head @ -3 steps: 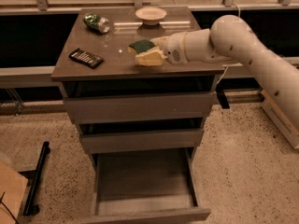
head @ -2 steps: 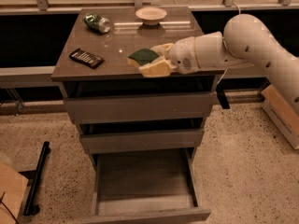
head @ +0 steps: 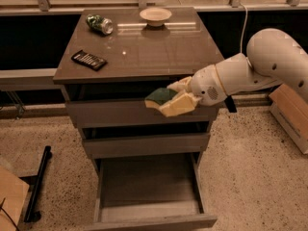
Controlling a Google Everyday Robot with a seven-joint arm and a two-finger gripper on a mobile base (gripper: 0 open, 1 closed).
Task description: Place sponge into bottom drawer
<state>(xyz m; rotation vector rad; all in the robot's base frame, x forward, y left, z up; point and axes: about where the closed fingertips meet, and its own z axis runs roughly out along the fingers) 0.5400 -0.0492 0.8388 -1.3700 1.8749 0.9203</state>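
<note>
The sponge [head: 160, 97], dark green on top with a yellow layer under it, is held in my gripper [head: 174, 100]. My gripper's pale fingers [head: 179, 105] are shut on it. It hangs in the air in front of the top drawer's front panel, off the cabinet top. The bottom drawer [head: 149, 196] is pulled out below, with a bare grey floor. The sponge is above the drawer's back part and well over it. My white arm comes in from the right.
On the cabinet top [head: 144, 47] lie a black-wrapped snack bar at the left, a crushed green can [head: 99, 24] at the back left and a shallow bowl [head: 155, 16] at the back. A cardboard box [head: 288, 114] stands on the floor at right.
My gripper has carried the sponge off the cabinet top, forward and down, to in front of the top drawer panel. The drawer stays open.
</note>
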